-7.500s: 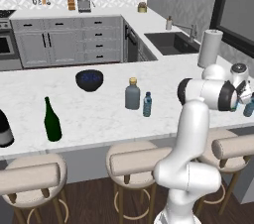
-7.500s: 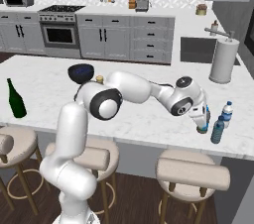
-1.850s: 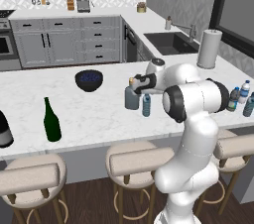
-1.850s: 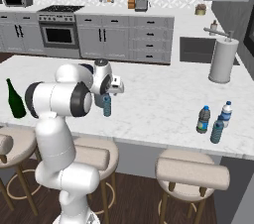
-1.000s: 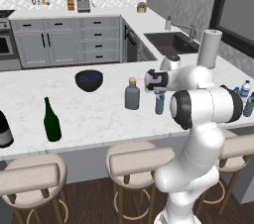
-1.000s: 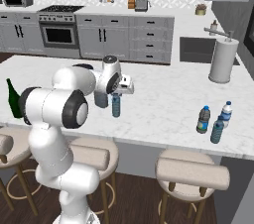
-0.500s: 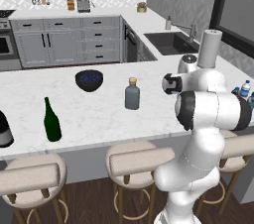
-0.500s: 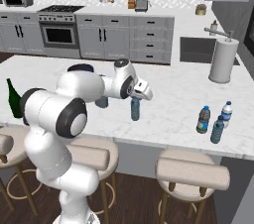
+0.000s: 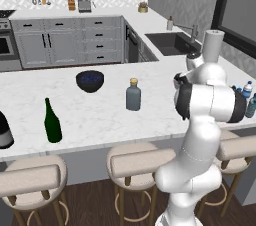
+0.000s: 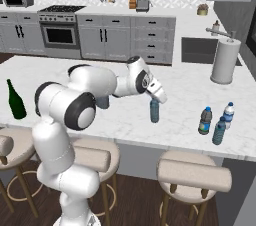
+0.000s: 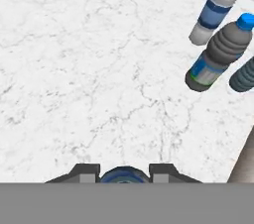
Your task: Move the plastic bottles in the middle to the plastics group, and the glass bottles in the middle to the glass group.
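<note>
1 plastic bottle clamped in tool | plastics group: blue labels, writing unreadable

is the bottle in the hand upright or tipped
Upright: the plastic bottle hangs vertical under the hand, cap up, above the counter.

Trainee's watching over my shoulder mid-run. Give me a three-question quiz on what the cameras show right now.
1. True or false: the gripper is shut on a plastic bottle.
2. How many bottles stand in the plastics group?
3. Which bottle in the middle of the counter is unmoved: A) the grey bottle, B) the green wine bottle?

Key: 1 true; 2 three; 3 A.
</note>
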